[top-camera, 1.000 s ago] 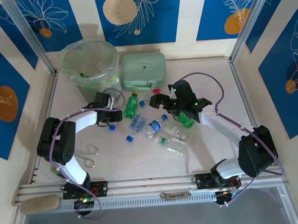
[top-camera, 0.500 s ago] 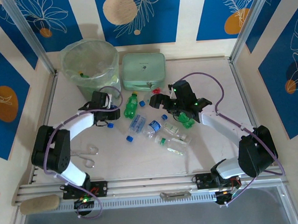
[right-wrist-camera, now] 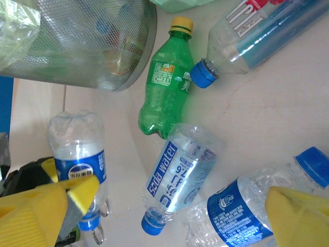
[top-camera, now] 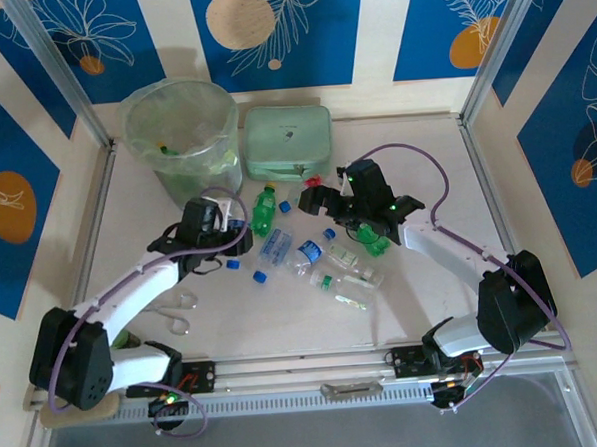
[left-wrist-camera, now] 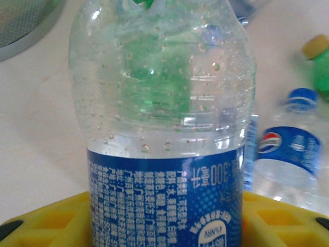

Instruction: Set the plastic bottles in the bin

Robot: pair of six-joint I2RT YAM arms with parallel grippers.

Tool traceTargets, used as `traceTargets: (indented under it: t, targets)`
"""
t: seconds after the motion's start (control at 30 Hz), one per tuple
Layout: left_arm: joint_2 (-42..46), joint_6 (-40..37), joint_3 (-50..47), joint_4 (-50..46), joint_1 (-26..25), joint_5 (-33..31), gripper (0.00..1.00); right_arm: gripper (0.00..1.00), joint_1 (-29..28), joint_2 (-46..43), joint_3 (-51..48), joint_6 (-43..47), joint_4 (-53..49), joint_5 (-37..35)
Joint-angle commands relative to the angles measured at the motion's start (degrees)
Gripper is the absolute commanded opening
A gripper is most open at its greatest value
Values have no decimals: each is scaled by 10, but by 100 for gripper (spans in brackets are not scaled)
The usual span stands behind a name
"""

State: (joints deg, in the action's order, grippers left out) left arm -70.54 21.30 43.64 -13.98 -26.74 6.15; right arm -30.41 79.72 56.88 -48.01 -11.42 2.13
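A clear bottle (left-wrist-camera: 164, 128) with a blue printed label is clamped in the left gripper (top-camera: 222, 230). The yellow fingers (left-wrist-camera: 46, 221) press against the label on both sides, and droplets bead the inside of the bottle's upper wall. Seen from above, this gripper is at the left of the bench (top-camera: 426, 167), just on the near side of the bin (top-camera: 133, 122). I cannot tell whether the held bottle is clear of the bench surface. The bin stands in the far left corner, lined with a clear bag, with a few bottles already inside.

The other bottles lie loose at mid-bench. A green bottle (top-camera: 263, 211) with a yellow cap lies just right of the left gripper. In the right wrist view a soda-water bottle (right-wrist-camera: 180, 175) touches its base, and a blue-labelled bottle (right-wrist-camera: 241, 211) lies beside that one. A second green bottle (top-camera: 376, 242) lies partly under the right arm, and more clear bottles lie crowded together just near of it. The soda-water bottle's blue cap (top-camera: 260, 277) sits on the near side of the group.

The right gripper (top-camera: 320, 204) hangs over the far side of this group with its fingers (right-wrist-camera: 298, 216) spread wide, grasping nothing.

A mint-green case (top-camera: 287, 141) lies just right of the bin by the far wall. Scissors (top-camera: 178, 310) lie near the left arm, toward the near edge.
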Motion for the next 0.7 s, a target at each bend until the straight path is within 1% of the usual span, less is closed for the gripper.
traceTargets:
  t: [0.0, 0.23, 0.43, 0.53, 0.67]
  targets:
    - [20, 28, 22, 8, -23, 30, 56, 99, -4, -3, 4, -6, 6, 8]
    - [27, 20, 118, 17, -32, 51, 56, 99, -3, -19, -5, -6, 0, -4]
    - [3, -24, 214, 21, -25, 48, 59, 99, 0, -26, -9, -5, -2, -6]
    - [-16, -52, 266, 10, -10, 44, 59, 99, 2, -32, -12, -3, -4, -9]
    - [-36, -89, 332, -5, 29, 36, 59, 99, 8, -40, -18, -3, -6, -12]
